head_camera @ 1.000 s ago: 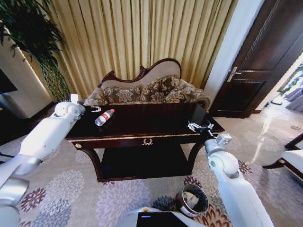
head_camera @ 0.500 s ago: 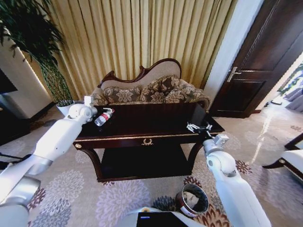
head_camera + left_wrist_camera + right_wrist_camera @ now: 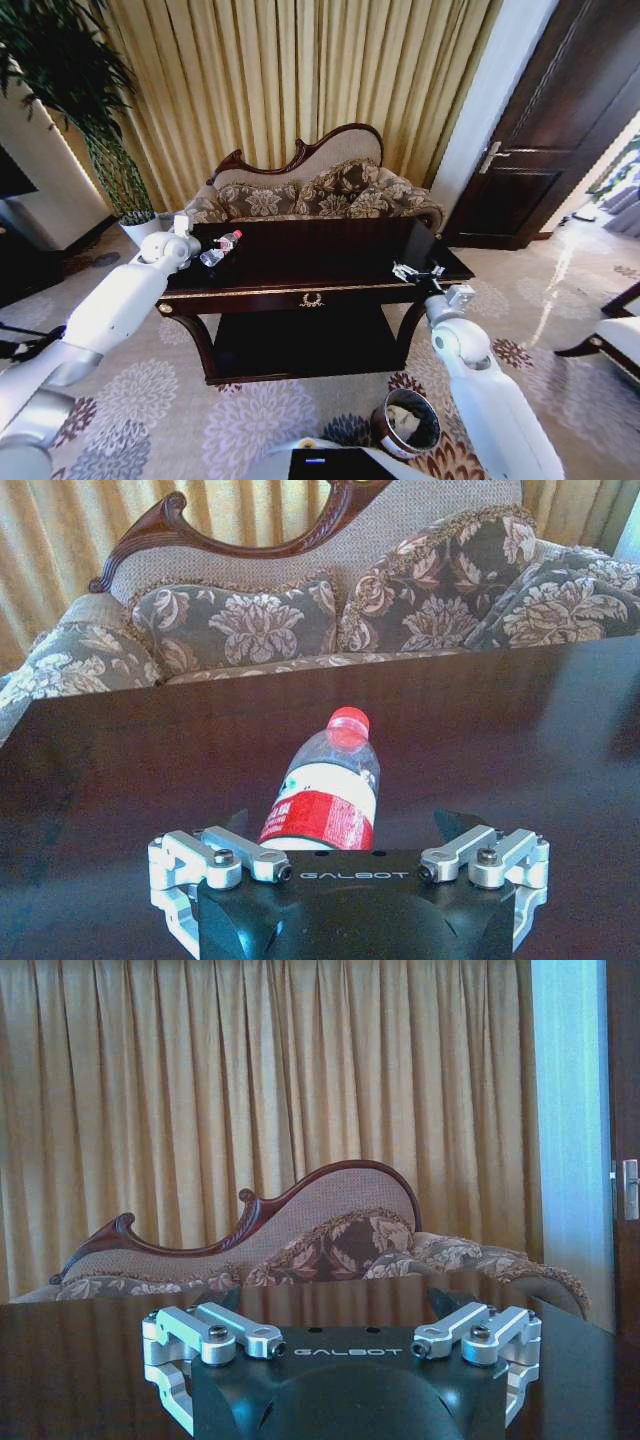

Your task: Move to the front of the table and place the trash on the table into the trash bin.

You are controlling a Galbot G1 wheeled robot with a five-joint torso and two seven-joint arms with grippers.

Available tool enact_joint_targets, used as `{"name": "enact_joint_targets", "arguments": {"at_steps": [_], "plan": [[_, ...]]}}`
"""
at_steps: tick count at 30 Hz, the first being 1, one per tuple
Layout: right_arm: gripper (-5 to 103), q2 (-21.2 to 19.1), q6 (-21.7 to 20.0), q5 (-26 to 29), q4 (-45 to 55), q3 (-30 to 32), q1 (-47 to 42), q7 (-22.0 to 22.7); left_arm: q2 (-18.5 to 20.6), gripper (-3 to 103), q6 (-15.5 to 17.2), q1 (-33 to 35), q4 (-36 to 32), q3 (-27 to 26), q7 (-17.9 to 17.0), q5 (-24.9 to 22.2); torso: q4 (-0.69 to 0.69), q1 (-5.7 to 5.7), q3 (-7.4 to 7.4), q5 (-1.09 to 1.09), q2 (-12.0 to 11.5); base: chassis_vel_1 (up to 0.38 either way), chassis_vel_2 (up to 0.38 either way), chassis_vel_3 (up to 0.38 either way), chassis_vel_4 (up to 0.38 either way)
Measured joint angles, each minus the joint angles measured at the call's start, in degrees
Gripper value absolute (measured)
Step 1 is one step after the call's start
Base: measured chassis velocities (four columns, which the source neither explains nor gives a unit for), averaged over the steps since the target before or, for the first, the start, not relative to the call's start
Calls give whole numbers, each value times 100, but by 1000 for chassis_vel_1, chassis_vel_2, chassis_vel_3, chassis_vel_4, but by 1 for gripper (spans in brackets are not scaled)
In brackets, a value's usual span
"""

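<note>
A small clear bottle with a red cap and red label, part of the trash, lies on its side at the left end of the dark-brown table. My left gripper is right at its base. In the left wrist view the bottle lies between the wide-spread jaws of the open left gripper, cap pointing away. My right gripper hovers open over the table's right front corner with nothing in it. The reddish-brown trash bin stands on the carpet in front of the table, beside my right arm.
An ornate sofa with floral cushions sits right behind the table, gold curtains behind it. A potted plant in a white pot stands at the left, a dark door at the right. The table's lower shelf is bare.
My left arm has swung in from the table's left end, bringing its gripper up to the bottle. The right gripper has barely shifted.
</note>
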Motion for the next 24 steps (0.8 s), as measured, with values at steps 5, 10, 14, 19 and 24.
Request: {"name": "enact_joint_targets", "arguments": {"at_steps": [5, 10, 14, 19, 24], "plan": [[100, -11, 21, -21, -62, -14, 3, 0, -24, 100, 0, 49, 58, -36, 10, 30, -1, 0, 0, 0, 0, 0, 0, 0, 0], [100, -5, 62, -70, -138, -71, 10, 0, -15, 100, 0, 81, 23, -39, 15, 45, -1, 0, 0, 0, 0, 0, 0, 0, 0], [100, 3, 69, -86, -164, -135, 29, 0, -12, 100, 0, 108, -39, -50, 10, 46, 0, 0, 0, 0, 0, 0, 0, 0, 0], [100, 4, 75, -97, -211, -184, 90, 0, -25, 100, 0, 218, -185, -143, -48, 46, -1, 0, 0, 0, 0, 0, 0, 0, 0], [100, -38, 90, -93, -270, -194, 149, 0, -11, 100, 0, 392, -321, -266, -132, 48, 0, 0, 0, 0, 0, 0, 0, 0, 0]]}}
